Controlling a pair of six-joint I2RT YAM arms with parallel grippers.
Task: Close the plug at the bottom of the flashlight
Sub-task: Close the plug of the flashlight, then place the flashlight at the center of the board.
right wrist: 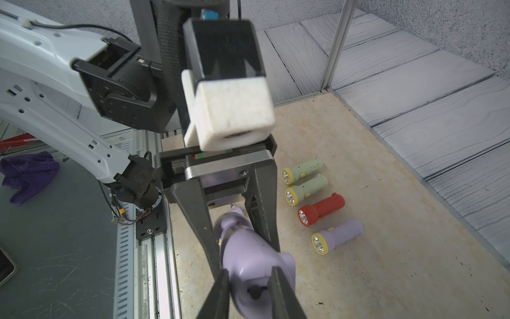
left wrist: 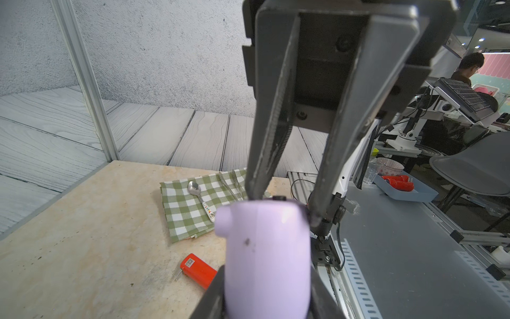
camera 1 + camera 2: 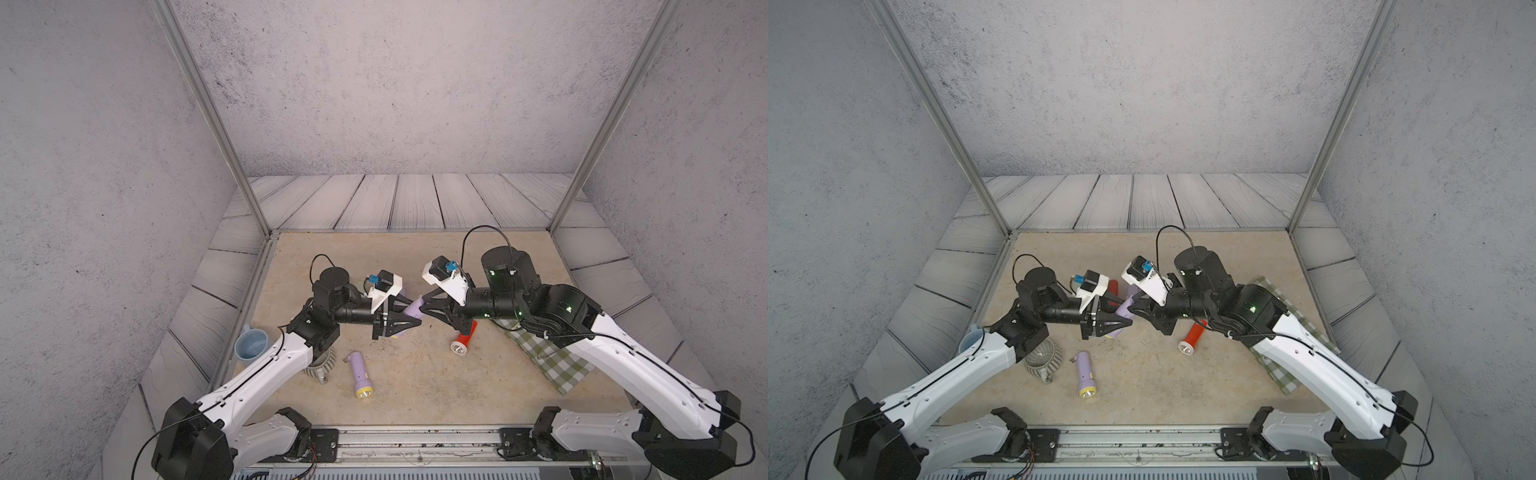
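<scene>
Blue mug, ribbed grey mug well left of purple flashlight, contents unclear. Left gripper clamps flashlight body; right gripper pinches its tail end.

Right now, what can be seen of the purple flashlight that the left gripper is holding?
The purple flashlight looks like smooth lilac plastic, with a rounded body, a small side nub and a dark speck. It is held off the table and tilted, its tail end raised toward the right arm. The left gripper is shut on its body. The right gripper flanks the tail end, where a small dark part shows. I cannot tell whether the plug is closed.
</scene>
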